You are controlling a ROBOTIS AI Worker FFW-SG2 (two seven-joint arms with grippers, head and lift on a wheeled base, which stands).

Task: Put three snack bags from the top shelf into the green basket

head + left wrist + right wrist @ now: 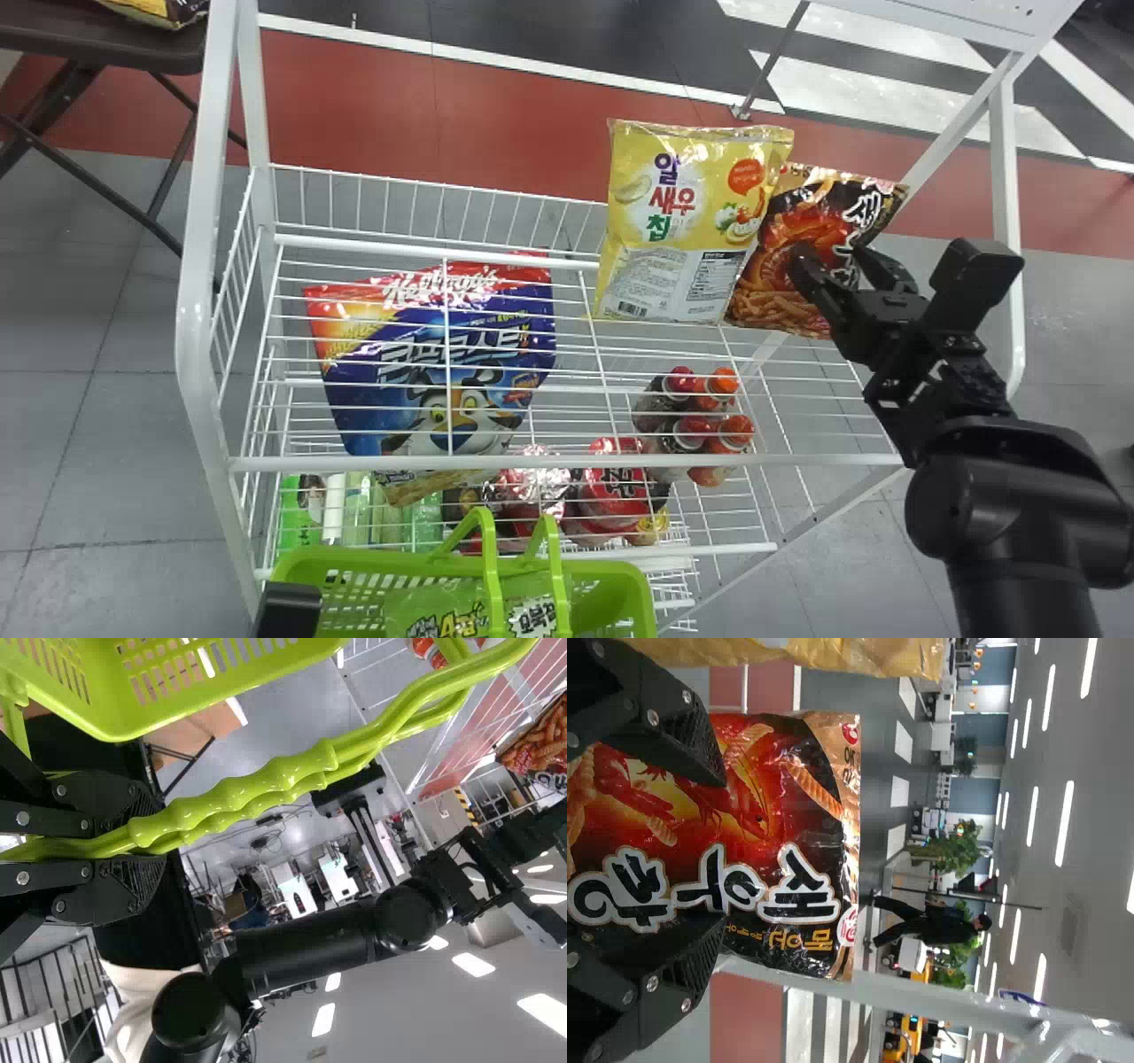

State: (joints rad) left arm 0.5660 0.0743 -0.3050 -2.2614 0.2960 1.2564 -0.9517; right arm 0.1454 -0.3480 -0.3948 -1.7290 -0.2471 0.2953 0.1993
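A white wire rack (213, 354) stands on a grey and red floor. On its top shelf (354, 241), right of the middle along the back edge, a yellow snack bag (678, 221) is propped up with its printed front showing. Just to its right, toward the shelf's back right corner, is a black and orange snack bag (762, 283) pictured with prawns and crunchy sticks, partly behind the yellow one.

The right gripper (834, 260) is at this darker bag. Its fingers (691, 744) are open, spread apart in front of the bag's face, with printed wrapper visible between them; whether they touch it, I cannot tell.

At the bottom of the head view, by the shelf's front edge and left of centre, hangs the green basket (633, 589), its two handles (492, 567) raised. The left gripper (288, 610) is beside its left end, and in the left wrist view its fingers (115, 890) are closed around both handles. A green snack bag (434, 611) lies inside the basket.

Beneath the top shelf's wires, a large blue and red bag (443, 372) with a cartoon tiger is on the left, and bottles with red and orange caps (695, 412) are on the right. A brown tabletop (97, 40) is at the upper left, with a yellow and dark pack (159, 9) at its far right corner.
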